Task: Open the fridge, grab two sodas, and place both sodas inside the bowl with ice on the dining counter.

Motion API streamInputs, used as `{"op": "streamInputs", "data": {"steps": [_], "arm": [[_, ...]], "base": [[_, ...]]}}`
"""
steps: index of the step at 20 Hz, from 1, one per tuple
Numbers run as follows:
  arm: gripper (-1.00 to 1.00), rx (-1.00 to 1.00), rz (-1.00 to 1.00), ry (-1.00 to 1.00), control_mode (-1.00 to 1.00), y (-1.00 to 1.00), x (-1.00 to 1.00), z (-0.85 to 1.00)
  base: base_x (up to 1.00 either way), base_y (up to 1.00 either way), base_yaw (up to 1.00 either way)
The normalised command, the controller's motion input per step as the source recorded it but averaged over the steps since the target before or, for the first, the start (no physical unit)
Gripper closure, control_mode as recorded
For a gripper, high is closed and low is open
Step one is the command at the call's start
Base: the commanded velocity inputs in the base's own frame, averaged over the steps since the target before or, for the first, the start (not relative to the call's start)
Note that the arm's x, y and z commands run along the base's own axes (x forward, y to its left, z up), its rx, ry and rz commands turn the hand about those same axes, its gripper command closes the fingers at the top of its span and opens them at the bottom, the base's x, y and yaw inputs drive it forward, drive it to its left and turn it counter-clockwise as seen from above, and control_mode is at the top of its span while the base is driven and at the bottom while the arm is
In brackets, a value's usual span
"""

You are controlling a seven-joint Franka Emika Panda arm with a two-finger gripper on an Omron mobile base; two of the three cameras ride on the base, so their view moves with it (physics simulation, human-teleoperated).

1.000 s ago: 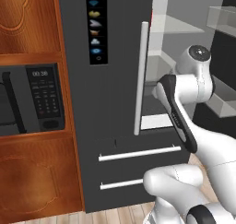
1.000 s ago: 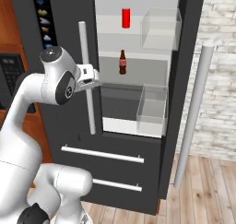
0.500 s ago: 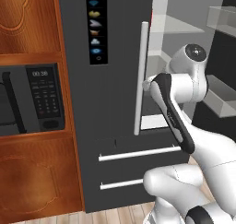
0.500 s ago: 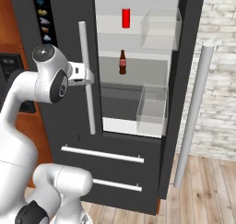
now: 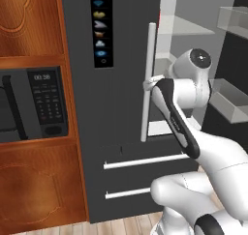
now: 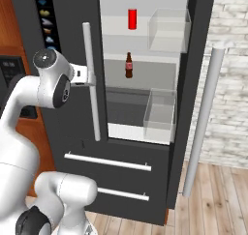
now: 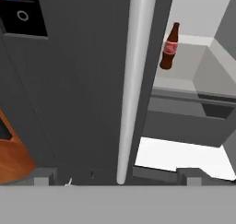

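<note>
Right base view: brown soda bottle stands upright, neck up.

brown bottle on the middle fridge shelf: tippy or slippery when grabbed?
Probably tippy: the brown bottle stands upright, tall and narrow, tapering to a thin neck, so a push near the top would likely topple it. Its glossy surface suggests a slick, rigid body; gripping the labelled waist looks safer. Knocked over, it would likely roll on the shelf.

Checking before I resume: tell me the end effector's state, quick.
End effector: open, holding nothing, its tips still short of the fridge's left door handle.
</note>
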Motion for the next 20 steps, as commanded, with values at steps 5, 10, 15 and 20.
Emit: {"op": "streamInputs", "data": {"steps": [5,10,15,20], "arm": [[-1.00,0.00,-0.06,-0.01,-1.00,0.00,0.43,0.00],[-1.00,0.00,-0.02,0.00,-1.00,0.00,0.52,0.00],[-1.00,0.00,0.00,0.00,-1.00,0.00,0.57,-0.04],[-1.00,0.00,0.00,0.00,-1.00,0.00,0.53,-0.06]], "base": [[0.00,0.00,0.00],[0.00,0.00,0.00],[0.00,0.00,0.00],[0.00,0.00,0.00]]}}
